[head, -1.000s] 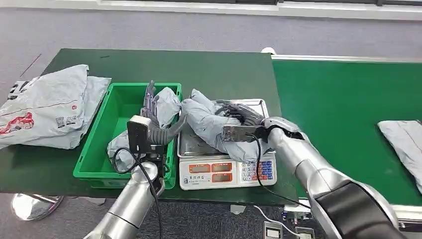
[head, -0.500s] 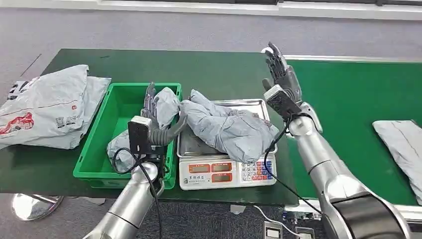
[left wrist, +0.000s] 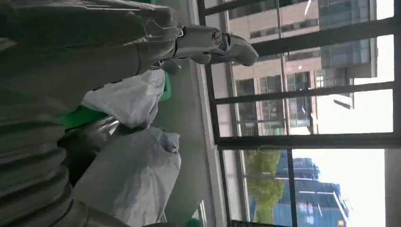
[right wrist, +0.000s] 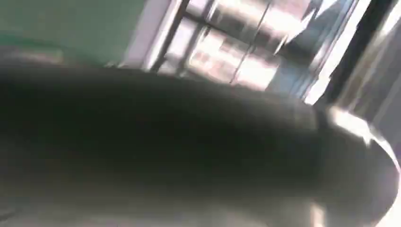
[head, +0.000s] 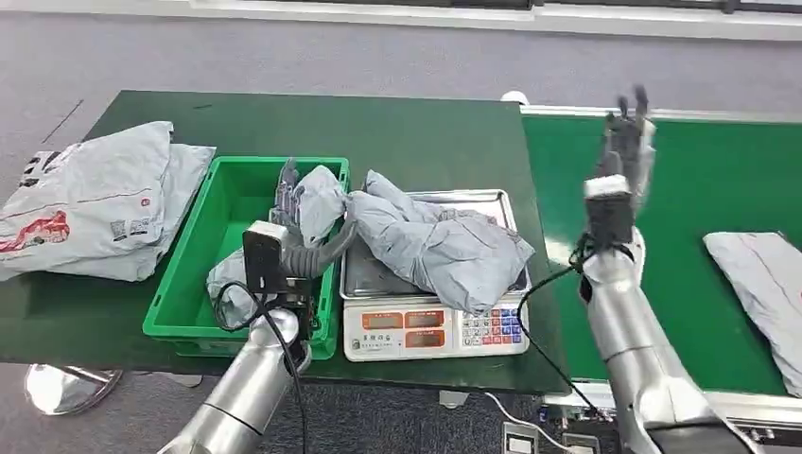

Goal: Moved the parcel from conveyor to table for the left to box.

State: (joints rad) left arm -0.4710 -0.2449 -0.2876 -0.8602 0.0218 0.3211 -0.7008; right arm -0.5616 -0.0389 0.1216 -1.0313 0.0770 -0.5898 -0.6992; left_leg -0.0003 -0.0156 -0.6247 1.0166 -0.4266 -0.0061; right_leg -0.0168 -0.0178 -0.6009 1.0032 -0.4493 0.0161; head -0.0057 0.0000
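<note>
At the far left of the frame, a pile of grey bags (head: 90,203) lies on the dark green surface (head: 416,132). Next is the green box (head: 210,251). The left hand (head: 288,194) reaches over it, fingers open under one end of the parcel (head: 426,244), which lies mostly on the scale (head: 430,326) in the middle. On the right, the right hand (head: 624,142) is up over the belt (head: 690,189), fingers released and empty. I think the drop-off is done. Next, the left hand should pull the parcel into the box.
</note>
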